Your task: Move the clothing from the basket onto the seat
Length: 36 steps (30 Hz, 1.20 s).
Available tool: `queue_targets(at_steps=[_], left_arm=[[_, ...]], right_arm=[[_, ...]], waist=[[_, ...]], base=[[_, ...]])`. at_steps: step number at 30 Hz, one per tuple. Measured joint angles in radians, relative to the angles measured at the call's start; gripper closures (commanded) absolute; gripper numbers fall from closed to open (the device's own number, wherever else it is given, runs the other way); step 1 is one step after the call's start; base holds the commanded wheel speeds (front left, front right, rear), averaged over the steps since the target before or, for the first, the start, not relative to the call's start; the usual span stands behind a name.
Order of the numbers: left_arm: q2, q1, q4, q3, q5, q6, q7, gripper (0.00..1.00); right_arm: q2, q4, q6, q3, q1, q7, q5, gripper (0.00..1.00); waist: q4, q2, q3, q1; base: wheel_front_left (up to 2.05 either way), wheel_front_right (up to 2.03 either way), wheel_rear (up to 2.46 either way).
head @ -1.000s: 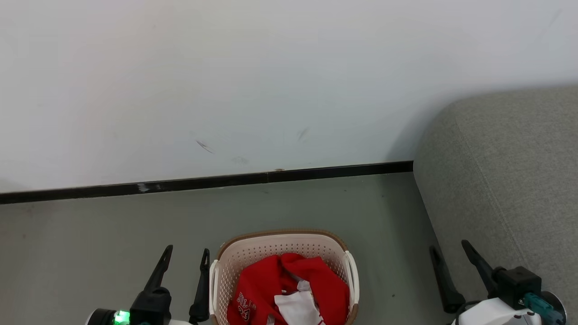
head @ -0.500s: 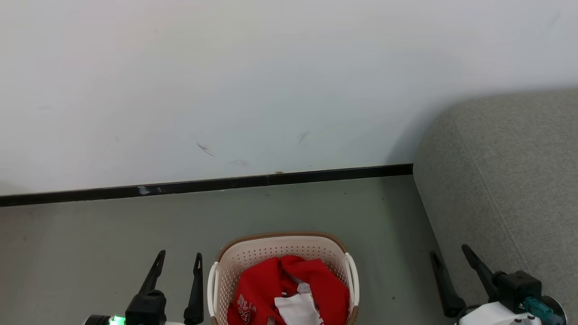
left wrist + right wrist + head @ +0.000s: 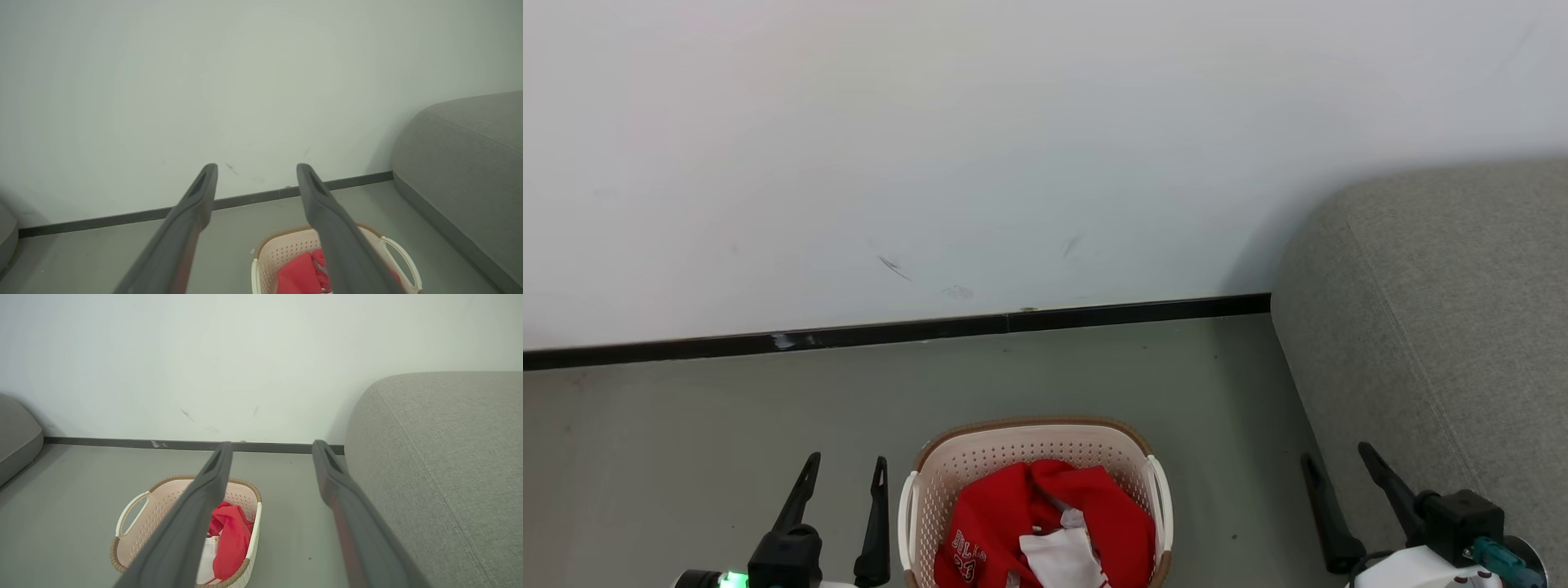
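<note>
Red clothing with white lining and lettering lies bunched in the cream basket, which stands on the floor at the head view's bottom middle. The same clothing and basket show in the right wrist view, and the basket with clothing in the left wrist view. My left gripper is open and empty, just left of the basket. My right gripper is open and empty, right of the basket, at the left edge of the grey seat on the right.
A white wall with a black baseboard runs behind the basket. Grey floor spreads to the left. Another grey cushion edge sits at the far left in the right wrist view.
My left gripper has dropped lower and slightly left in the head view. The right gripper, basket and clothing have hardly shifted.
</note>
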<state>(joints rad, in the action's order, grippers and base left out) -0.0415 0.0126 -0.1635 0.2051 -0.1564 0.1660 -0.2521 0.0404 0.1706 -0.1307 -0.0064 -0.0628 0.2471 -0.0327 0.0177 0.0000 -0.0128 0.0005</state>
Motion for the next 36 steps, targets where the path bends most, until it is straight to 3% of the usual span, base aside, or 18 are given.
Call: queue_targets(at_steps=[18,36], left_arm=[[-0.012,0.0,-0.019,0.004,0.02,0.006,0.0,0.0],[-0.021,-0.085,-0.118,0.054,0.051,-0.029,0.0,0.0]], right_arm=[[-0.001,-0.029,0.0,-0.011,-0.02,0.0,-0.011,0.0],[-0.002,-0.121,0.0,-0.069,-0.04,0.001,-0.013,0.0]], waist=[[-0.002,0.0,0.029,-0.0001],[-0.022,0.0,0.114,-0.0002]], base=[[0.0,0.0,0.0],[0.0,0.0,0.0]])
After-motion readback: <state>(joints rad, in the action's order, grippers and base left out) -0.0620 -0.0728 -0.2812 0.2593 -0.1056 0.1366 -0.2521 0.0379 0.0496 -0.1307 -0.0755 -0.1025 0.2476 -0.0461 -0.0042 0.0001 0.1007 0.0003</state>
